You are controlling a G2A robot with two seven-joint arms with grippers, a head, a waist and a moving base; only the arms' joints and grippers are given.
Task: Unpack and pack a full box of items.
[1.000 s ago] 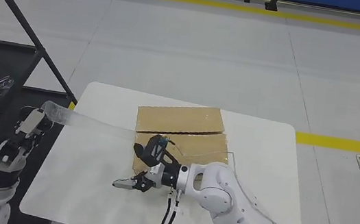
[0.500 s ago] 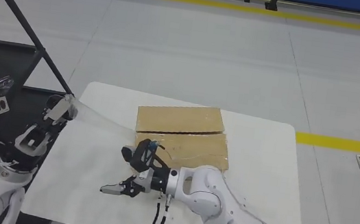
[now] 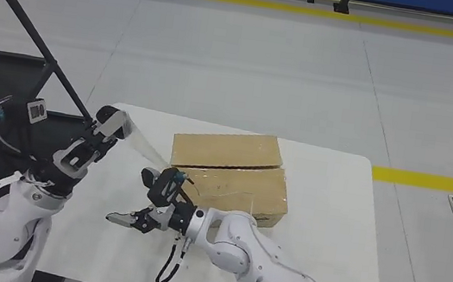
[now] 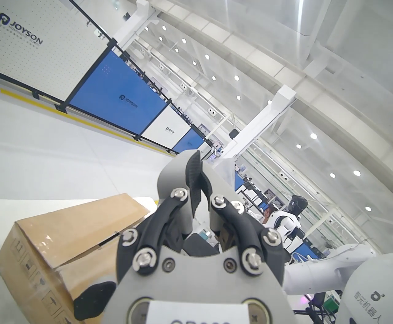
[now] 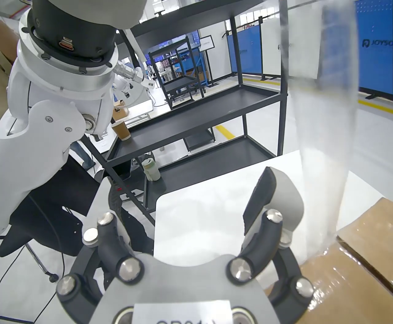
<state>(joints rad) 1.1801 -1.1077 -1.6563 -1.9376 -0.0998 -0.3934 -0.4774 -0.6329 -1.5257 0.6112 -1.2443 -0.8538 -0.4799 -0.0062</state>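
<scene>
Seemingly in left pincer [image 4: 198, 176]: clear tape [image 3: 147, 151]

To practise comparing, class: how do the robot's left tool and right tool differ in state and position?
The left tool is shut on a clear tape strip running to the cardboard box; the right tool is open and empty. The left tool sits near the table's far corner; the right tool is over the table beside the box. Both have dark pads.
</scene>
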